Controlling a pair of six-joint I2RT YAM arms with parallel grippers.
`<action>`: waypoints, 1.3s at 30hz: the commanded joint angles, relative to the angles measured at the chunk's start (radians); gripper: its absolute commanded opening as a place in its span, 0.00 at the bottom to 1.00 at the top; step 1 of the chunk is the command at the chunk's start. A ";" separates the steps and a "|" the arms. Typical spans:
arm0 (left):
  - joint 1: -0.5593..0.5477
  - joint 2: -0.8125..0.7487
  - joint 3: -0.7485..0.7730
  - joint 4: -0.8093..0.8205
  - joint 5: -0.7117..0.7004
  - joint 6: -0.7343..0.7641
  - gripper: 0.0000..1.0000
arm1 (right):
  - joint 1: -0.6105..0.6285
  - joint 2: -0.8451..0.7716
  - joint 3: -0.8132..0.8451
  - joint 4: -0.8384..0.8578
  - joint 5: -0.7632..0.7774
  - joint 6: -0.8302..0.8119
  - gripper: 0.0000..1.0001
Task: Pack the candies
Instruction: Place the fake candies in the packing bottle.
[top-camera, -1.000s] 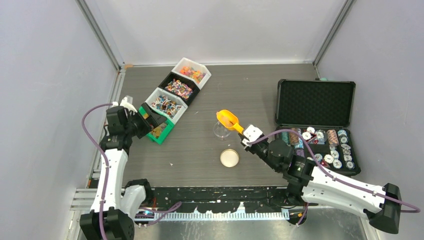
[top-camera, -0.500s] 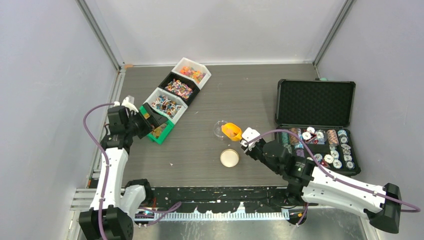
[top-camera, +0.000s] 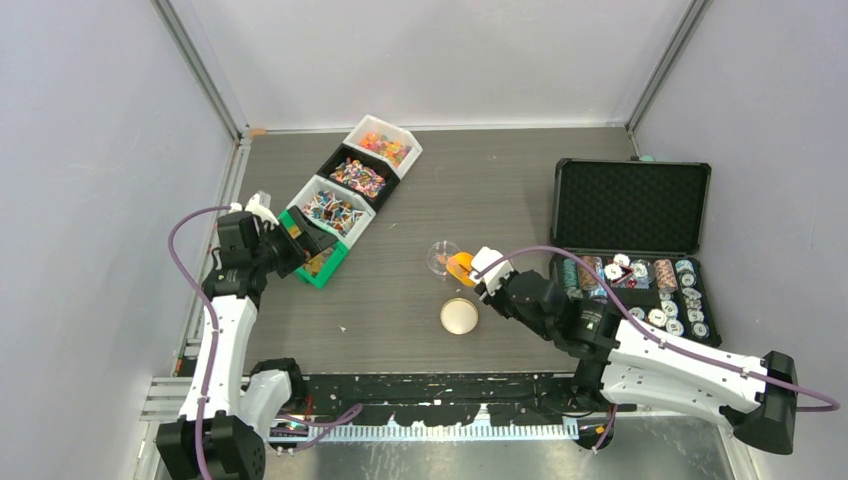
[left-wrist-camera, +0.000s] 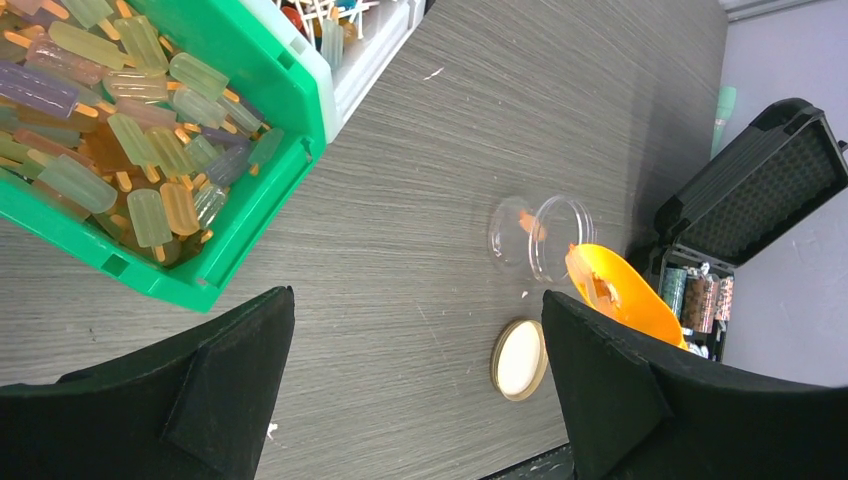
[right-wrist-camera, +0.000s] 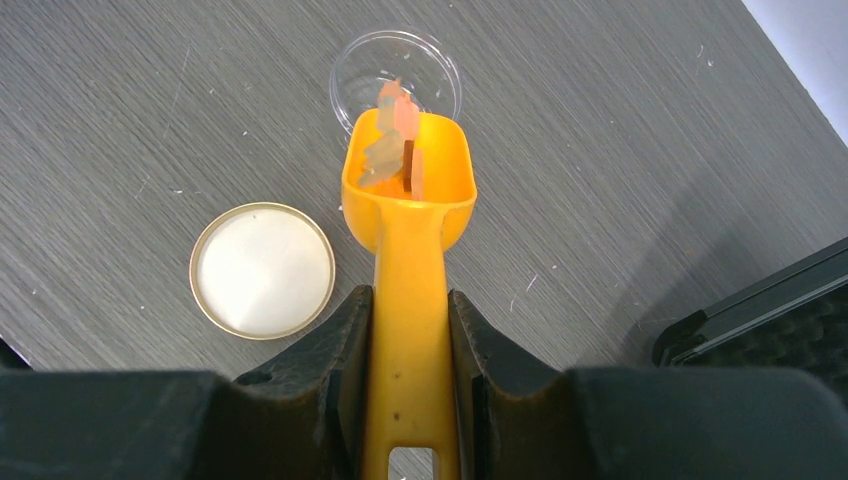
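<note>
Nearest us, the right claw (right-wrist-camera: 410, 310) is clamped tight on the handle of the orange scoop (right-wrist-camera: 408, 190), a finger pressing each side. Just left of it the cream lid (right-wrist-camera: 262, 270) lies flat on the bench (right-wrist-camera: 600, 150), off the jar. Ahead, the scoop's lip is over the rim of the clear jar (right-wrist-camera: 345, 70). The candies (right-wrist-camera: 393, 150), pale orange lumps, are bunched right at that lip above the opening.

Here's the danger: the scoop's mouth looks nearly as wide as the jar, so a quick tilt could throw pieces over the side onto the bench. A bump from the lip could also shove that light jar away or topple it.

Farther off, the left claw (left-wrist-camera: 415, 390) hangs wide open, gripping nothing, beside the green bin (left-wrist-camera: 230, 230) of gummies. Off to the right, the poker-chip case (top-camera: 632, 205) sits open.
</note>
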 joint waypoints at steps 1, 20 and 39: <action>-0.006 -0.023 0.006 -0.001 -0.016 0.021 0.95 | 0.006 0.045 0.116 -0.087 0.004 0.015 0.01; -0.007 -0.047 0.029 -0.067 -0.083 0.041 1.00 | 0.006 0.194 0.382 -0.348 0.017 -0.038 0.01; -0.007 -0.083 0.047 -0.110 -0.161 0.065 1.00 | 0.005 0.397 0.650 -0.592 -0.048 -0.065 0.00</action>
